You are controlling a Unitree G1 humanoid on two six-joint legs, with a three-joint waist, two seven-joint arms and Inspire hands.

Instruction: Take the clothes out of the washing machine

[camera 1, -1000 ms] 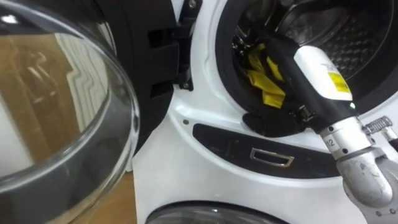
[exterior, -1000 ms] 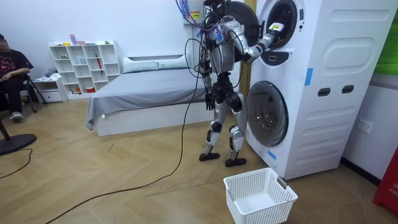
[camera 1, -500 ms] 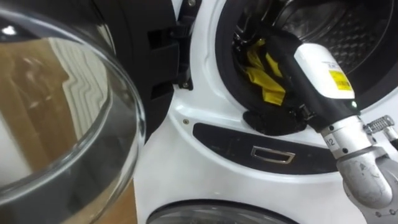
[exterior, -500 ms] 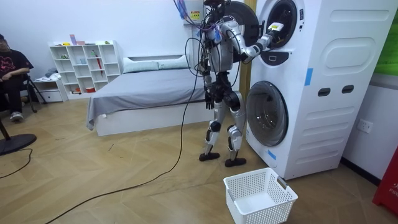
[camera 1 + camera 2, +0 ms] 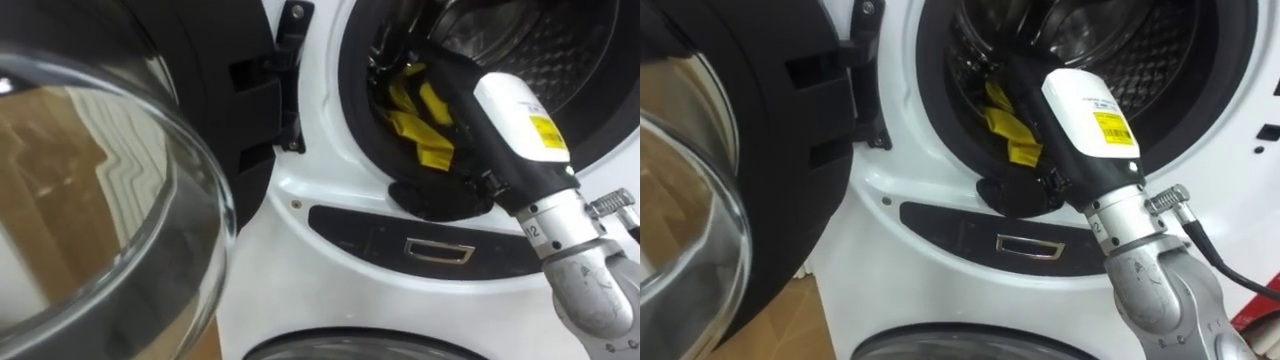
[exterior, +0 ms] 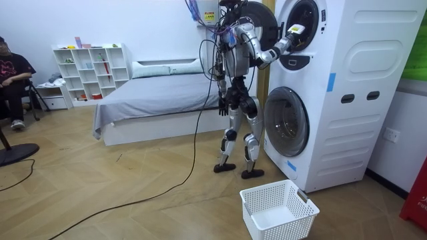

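I stand in front of the stacked machines, and my right arm reaches into the upper washing machine's drum [image 5: 560, 45]. My right hand [image 5: 443, 85] is inside the opening, its dark fingers open beside a yellow cloth [image 5: 413, 125] at the drum's left side. The same cloth [image 5: 1008, 125] hangs just inside the rim. A dark lump [image 5: 440, 197] lies on the lower lip below the wrist; I cannot tell whether it is cloth. The round glass door [image 5: 110, 220] stands swung open at my left. My left hand [image 6: 222, 105] hangs by my hip.
A white laundry basket [image 6: 277, 212] sits on the floor beside my feet, in front of the lower machine [image 6: 285, 130]. Behind me are a bed [image 6: 160, 93] and a white shelf [image 6: 90, 70]. A person [image 6: 10, 73] sits at the room view's left edge.
The whole picture has shifted a little, so the open door takes up more of the left. My right hand stays in the drum with the yellow cloth, hardly moved.
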